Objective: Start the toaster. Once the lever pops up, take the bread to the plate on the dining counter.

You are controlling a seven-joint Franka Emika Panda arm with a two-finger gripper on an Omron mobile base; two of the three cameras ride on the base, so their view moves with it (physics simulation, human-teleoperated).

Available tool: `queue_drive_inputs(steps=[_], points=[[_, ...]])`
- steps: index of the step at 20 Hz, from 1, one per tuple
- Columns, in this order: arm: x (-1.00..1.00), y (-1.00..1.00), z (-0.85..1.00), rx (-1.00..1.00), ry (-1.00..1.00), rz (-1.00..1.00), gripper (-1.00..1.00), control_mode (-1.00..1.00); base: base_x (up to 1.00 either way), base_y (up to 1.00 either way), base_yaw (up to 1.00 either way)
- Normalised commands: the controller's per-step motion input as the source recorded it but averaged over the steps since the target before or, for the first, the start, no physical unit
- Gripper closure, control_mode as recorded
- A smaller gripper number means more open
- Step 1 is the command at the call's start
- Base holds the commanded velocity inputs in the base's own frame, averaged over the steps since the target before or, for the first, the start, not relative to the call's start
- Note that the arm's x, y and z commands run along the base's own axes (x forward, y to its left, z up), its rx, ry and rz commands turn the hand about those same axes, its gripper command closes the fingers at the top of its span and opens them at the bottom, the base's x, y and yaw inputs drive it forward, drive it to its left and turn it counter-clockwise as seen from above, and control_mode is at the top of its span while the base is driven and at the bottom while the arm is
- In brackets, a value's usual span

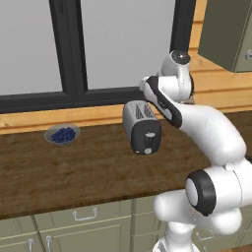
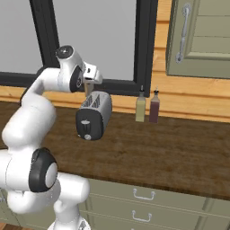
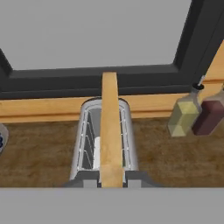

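You are at the carry step: your fingers [image 2: 88, 86] are closed tight on the bread [image 3: 110, 131], and in the hand view the tan slice stands on edge above the toaster [image 1: 141, 127], between its 2 slots. From the right base view the slice looks clear of the slots, though you cannot be certain. I judge the next move calls for a straight lift, then a drive to the plate. Nearest you is the surface [image 1: 74, 170], dark wood-grain with cabinet drawers beneath. The toaster stands on it, black end panel toward you. A bowl of blueberries [image 1: 62, 134] sits to its left, 2 bottles [image 2: 147, 107] to its right. Behind runs a wooden sill and a dark-framed window [image 1: 74, 49].
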Motion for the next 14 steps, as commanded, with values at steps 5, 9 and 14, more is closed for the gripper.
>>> queue_drive_inputs(steps=[5, 9, 14], points=[[-1.00, 0.00, 0.46, 0.00, 0.04, -0.02, 1.00, -1.00, 0.00, 0.00, 0.00], [-0.99, -0.05, 0.34, 0.00, 0.07, 0.00, 1.00, -1.00, 0.00, 0.00, 0.00], [-0.83, -0.09, 0.02, 0.00, 0.03, 0.00, 1.00, -1.00, 0.00, 0.00, 0.00]])
